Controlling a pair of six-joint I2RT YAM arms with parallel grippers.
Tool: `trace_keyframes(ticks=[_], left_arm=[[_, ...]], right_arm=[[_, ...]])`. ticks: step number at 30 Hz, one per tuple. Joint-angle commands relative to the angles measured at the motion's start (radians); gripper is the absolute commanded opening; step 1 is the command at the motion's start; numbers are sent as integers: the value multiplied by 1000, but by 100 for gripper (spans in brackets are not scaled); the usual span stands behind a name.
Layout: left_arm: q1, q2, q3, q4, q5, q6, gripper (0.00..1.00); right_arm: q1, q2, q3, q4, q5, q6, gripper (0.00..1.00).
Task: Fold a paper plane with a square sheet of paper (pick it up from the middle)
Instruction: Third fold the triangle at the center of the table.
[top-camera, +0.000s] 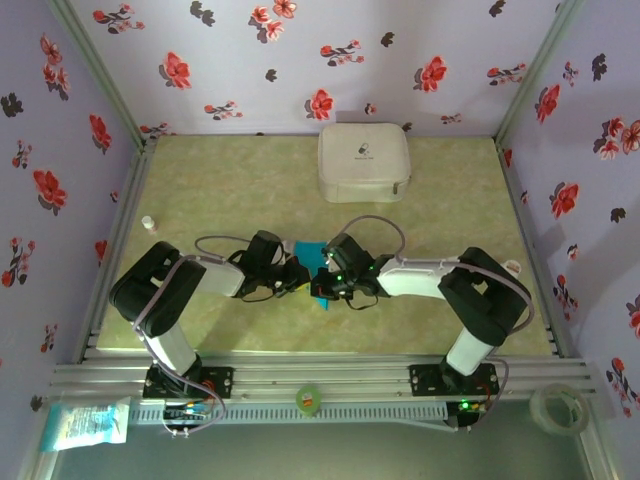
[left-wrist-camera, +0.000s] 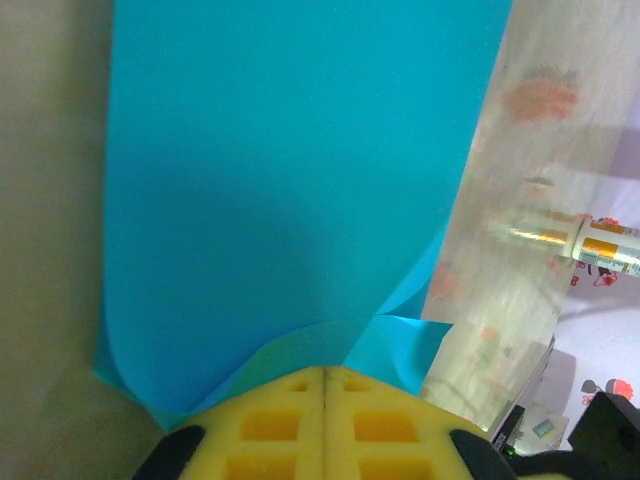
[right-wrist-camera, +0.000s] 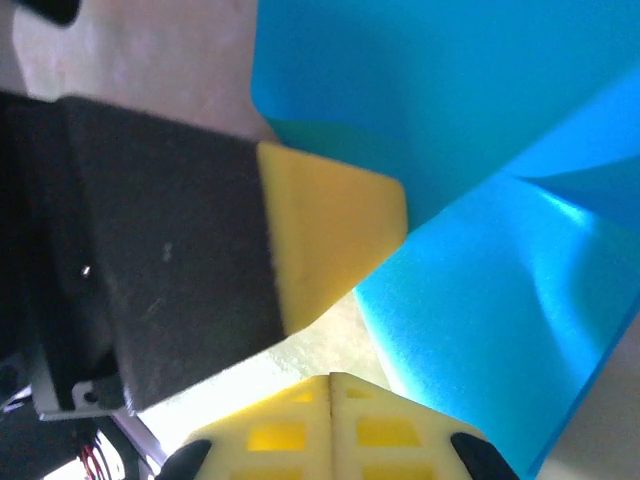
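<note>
The square sheet of paper (left-wrist-camera: 290, 180) is pinched tight by the left gripper (left-wrist-camera: 325, 372). The right gripper (right-wrist-camera: 331, 378) is clenched right beside it; a hold there can't be told.

Black-and-white left arm (top-camera: 165, 290) and right arm (top-camera: 470, 285), grey looped cables (top-camera: 218, 240), yellow gridded fingertips (left-wrist-camera: 270, 425), small green base light (top-camera: 463, 405)

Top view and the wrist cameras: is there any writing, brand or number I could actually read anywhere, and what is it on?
No text is legible.
White zip case: small dark logo with a line of print beneath, too small to read.
Marker pen: printed label, blurred.
Blue-and-white packet near the left arm's base: print too small to read.
Square sheet of paper: plain, no marks.
</note>
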Motion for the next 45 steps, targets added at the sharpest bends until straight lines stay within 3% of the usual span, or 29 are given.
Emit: trace_keyframes(ticks=[1, 9, 12, 15, 19, 22, 35, 45], left_arm=[[-4, 29, -20, -64, -48, 10, 0], [-4, -16, 1, -50, -22, 12, 0], [-4, -82, 17, -57, -16, 20, 7], [-6, -144, 38, -114, -22, 43, 13], [-8, -179, 78, -251, -57, 86, 12], [-13, -162, 109, -323, -77, 109, 10], [-37, -11, 163, -328, -108, 145, 7], [39, 32, 131, -293, -136, 213, 11]], right_arm=[[-18, 9, -19, 47, 13, 33, 3], [-33, 41, -95, 23, 25, 57, 1], [-32, 48, -108, 20, 34, 61, 1], [-33, 49, -107, 28, 31, 63, 1], [-32, 51, -94, 22, 32, 60, 1], [-33, 54, -85, 16, 32, 57, 1], [-32, 64, -85, 13, 36, 60, 1], [-32, 70, -101, 7, 36, 50, 0]])
